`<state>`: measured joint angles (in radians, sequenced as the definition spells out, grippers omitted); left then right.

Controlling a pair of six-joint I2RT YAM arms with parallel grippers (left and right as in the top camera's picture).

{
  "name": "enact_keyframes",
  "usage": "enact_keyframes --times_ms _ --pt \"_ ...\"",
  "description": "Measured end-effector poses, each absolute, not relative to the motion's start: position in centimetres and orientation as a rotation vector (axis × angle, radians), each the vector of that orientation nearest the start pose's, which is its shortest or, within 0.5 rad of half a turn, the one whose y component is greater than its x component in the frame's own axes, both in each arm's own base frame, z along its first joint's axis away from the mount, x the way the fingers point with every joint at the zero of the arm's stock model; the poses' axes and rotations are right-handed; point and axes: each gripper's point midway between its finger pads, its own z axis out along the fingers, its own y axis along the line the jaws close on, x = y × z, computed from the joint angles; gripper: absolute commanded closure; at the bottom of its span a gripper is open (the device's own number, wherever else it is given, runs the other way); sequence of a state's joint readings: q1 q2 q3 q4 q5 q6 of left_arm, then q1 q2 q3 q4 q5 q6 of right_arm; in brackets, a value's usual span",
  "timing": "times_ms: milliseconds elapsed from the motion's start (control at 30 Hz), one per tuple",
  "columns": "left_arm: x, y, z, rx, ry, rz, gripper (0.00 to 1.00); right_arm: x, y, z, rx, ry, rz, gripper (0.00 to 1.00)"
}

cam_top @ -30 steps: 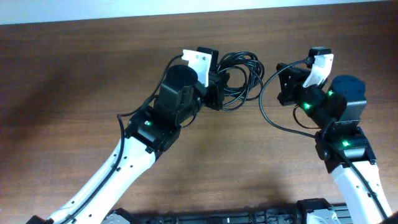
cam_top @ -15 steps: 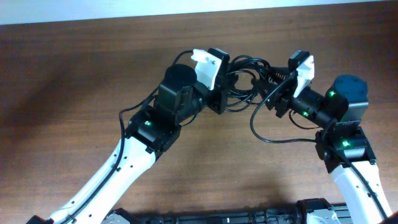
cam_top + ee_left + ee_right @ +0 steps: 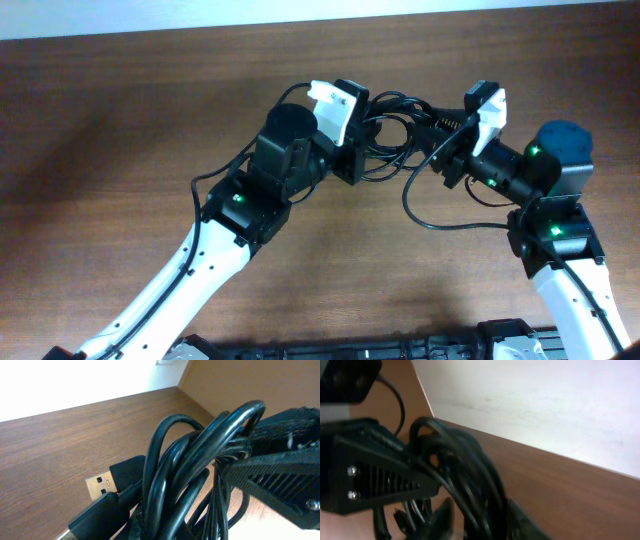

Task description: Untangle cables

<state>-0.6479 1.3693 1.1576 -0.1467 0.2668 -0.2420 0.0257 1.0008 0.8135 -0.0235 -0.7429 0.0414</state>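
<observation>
The black cables (image 3: 392, 108) are a coiled bundle held between my two grippers at the far middle of the table. My left gripper (image 3: 352, 140) is shut on the bundle's left side. In the left wrist view the cables (image 3: 200, 450) fill the middle, a USB plug (image 3: 102, 486) sticks out to the left, and my left gripper (image 3: 165, 532) clamps them at the bottom edge. My right gripper (image 3: 440, 150) is at the bundle's right side. In the right wrist view its fingers (image 3: 442, 520) stand on both sides of the cables (image 3: 465, 465), closing on them.
The right gripper's own camera cable loops down above the brown wooden table (image 3: 120, 110) in front of the right arm. The right gripper's black body (image 3: 280, 475) is close against the left gripper. A pale wall (image 3: 545, 405) stands behind the table.
From one second ago, my right gripper moved left onto the bundle's right side, and the left gripper shifted slightly right. My right gripper is still closing.
</observation>
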Motion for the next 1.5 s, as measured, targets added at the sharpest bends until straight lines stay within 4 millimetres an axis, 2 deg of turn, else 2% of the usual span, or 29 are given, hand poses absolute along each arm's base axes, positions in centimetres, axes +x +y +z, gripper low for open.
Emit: enact_keyframes --times_ms 33,300,533,800,967,1033,1133,1233,1267,1333,1367,1400,1500 --pt "32.7 -30.3 29.3 0.583 1.935 -0.832 1.0 32.3 12.4 30.7 -0.516 1.704 0.706 0.96" --pt "33.0 -30.0 29.1 0.555 1.947 -0.813 1.0 32.4 12.3 30.6 -0.501 1.71 0.703 0.96" --pt "33.0 -28.6 26.9 0.214 2.164 -0.921 1.0 32.9 12.6 29.8 -0.346 1.795 0.784 0.96" --pt "32.7 -28.6 26.8 0.126 2.202 -1.008 1.0 33.2 12.0 28.8 -0.154 1.88 0.855 0.96" --pt "32.7 -28.6 26.9 0.028 2.229 -1.078 1.0 33.8 11.2 28.7 0.066 1.912 0.927 0.96" --pt "32.7 -28.5 26.9 0.0 2.235 -1.094 1.0 34.2 10.6 28.6 0.181 1.915 0.945 0.96" --pt "34.5 -26.2 26.4 -0.103 2.229 -1.019 1.0 35.5 6.8 27.7 0.448 1.893 0.844 0.96" --pt "34.7 -26.0 26.5 -0.111 2.223 -1.011 1.0 35.5 5.8 26.7 0.534 1.915 0.805 0.96" --pt "34.7 -26.0 26.5 -0.106 2.221 -1.009 1.0 35.5 5.7 26.6 0.538 1.915 0.798 0.88" --pt "34.9 -26.1 26.8 -0.036 2.198 -0.978 1.0 35.5 5.7 26.6 0.479 1.921 0.756 0.54" --pt "34.9 -26.1 26.9 0.034 2.178 -0.946 1.0 35.5 5.8 26.7 0.423 1.928 0.73 0.43" --pt "34.9 -26.1 26.9 0.083 2.169 -0.92 1.0 35.4 6.1 26.7 0.354 1.935 0.709 0.37" --pt "34.9 -26.1 26.9 0.214 2.138 -0.849 1.0 34.9 7.5 26.9 0.117 1.942 0.672 0.32"
